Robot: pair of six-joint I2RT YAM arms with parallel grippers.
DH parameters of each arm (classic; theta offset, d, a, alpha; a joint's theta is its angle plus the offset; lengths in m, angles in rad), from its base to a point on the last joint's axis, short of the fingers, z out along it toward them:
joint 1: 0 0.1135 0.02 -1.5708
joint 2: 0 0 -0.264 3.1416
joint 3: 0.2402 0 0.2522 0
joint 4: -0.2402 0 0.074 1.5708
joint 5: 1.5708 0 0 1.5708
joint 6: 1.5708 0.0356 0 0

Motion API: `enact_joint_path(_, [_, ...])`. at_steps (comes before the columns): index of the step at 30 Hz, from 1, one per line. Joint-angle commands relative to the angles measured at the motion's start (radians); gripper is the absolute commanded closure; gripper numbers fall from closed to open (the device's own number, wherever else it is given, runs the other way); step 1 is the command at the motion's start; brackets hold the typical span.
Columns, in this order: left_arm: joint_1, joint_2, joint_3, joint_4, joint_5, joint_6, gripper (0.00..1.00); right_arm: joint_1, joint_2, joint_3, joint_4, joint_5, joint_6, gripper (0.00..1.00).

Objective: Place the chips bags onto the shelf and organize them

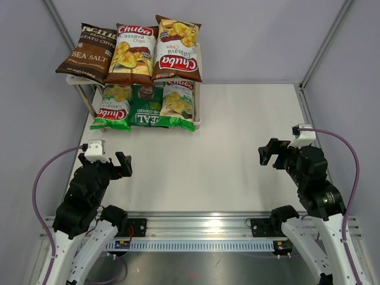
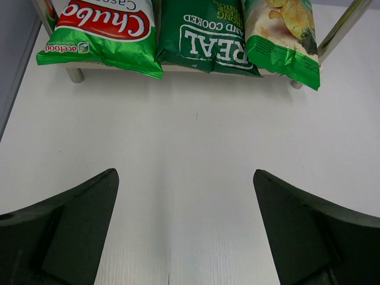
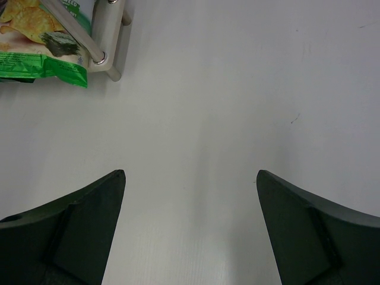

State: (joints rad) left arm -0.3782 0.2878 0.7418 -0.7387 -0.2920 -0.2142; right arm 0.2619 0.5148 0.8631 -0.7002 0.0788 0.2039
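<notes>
The shelf (image 1: 197,89) stands at the far left of the table with chips bags on both tiers. Its top board carries a dark brown Sea Salt bag (image 1: 89,53), a brown Chuba bag (image 1: 133,53) and a second brown and white Chuba bag (image 1: 177,50). On the lower board lie a green Chuba bag (image 1: 113,107), a dark green REAL bag (image 1: 146,105) and another green bag (image 1: 178,102). My left gripper (image 1: 122,165) hangs open and empty in front of the shelf, well short of it. Near the right side my right gripper (image 1: 270,154) is also open and empty.
The left wrist view shows the lower bags' front edges, the green Chuba bag (image 2: 101,29) and the REAL bag (image 2: 205,35), overhanging the board between the silver legs (image 2: 74,74). A shelf leg (image 3: 98,56) and a green bag corner (image 3: 41,62) show in the right wrist view. Grey walls enclose the table.
</notes>
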Motion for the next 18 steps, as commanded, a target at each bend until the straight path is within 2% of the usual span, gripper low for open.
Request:
enact_joint_path(1, [0.002,-0.012,-0.005,0.047,0.002,0.009,0.01,0.008,0.007,0.030,0.053,0.032,-0.009,0.00])
enact_joint_path(18, [0.016,-0.018,-0.005,0.053,-0.004,0.010,0.01,0.010,0.024,0.037,0.065,0.021,-0.001,0.00])
